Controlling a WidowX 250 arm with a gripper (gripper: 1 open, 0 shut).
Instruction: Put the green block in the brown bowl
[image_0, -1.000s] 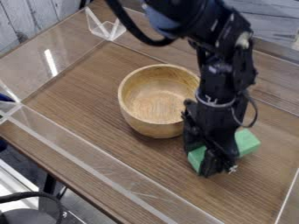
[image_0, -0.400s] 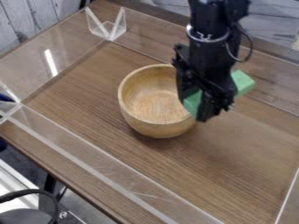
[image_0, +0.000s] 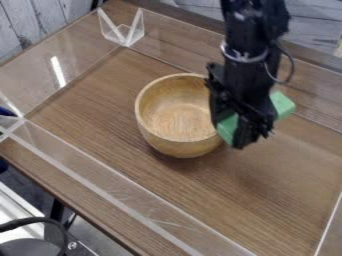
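Wooden table (image_0: 94, 110) fenced by clear low walls (image_0: 80, 168).
Gripper (image_0: 242, 128), pointing down, is clamped on the green block (image_0: 274, 106), held clear of the tabletop at the bowl's (image_0: 178, 115) right rim; bare wood lies open left and front of the bowl.

This looks like a robotics lab bench rather than a home. A wood-grain table (image_0: 94, 110) is fenced by clear acrylic walls (image_0: 54, 60), with a clear bracket (image_0: 120, 28) at 11 o'clock. A black robot arm (image_0: 254, 40) reaches in from 1 o'clock, and a black chair base (image_0: 34, 240) shows at 7 o'clock.
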